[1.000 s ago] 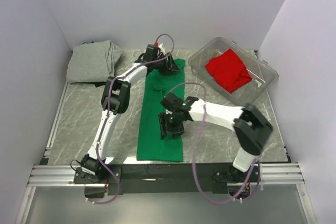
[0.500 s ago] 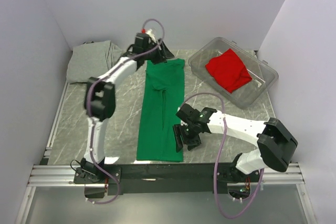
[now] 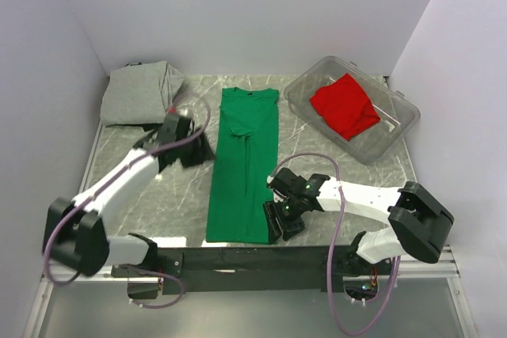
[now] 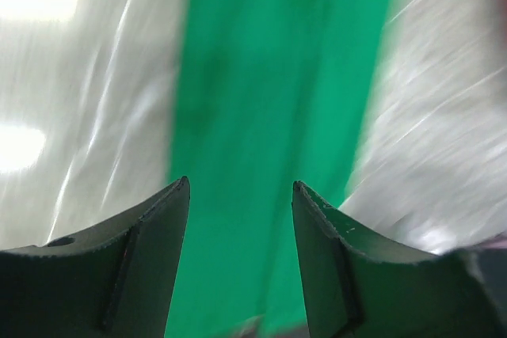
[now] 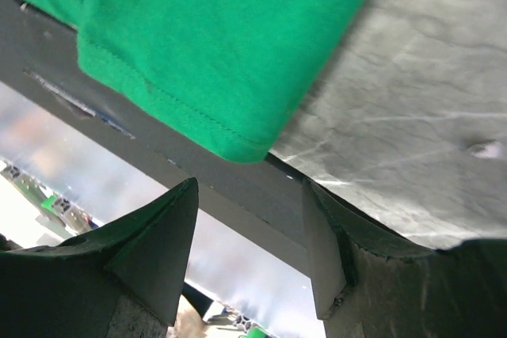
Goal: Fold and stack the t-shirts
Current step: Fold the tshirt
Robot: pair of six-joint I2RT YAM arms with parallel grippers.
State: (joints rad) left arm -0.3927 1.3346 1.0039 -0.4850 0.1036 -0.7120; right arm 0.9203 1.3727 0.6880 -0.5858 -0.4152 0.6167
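Both open and empty, your left claw and right claw flank the green shirt (right at its near corner); a shallow pinch may lift one layer.

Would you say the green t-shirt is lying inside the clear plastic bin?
No, the green t-shirt lies stretched out on the table, outside the bin.

green t-shirt motion-blurred, both ends cropped

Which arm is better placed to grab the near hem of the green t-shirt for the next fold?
Right. Its open claw is at the green t-shirt's near right corner; the left claw sits farther up, beside the shirt's left edge.
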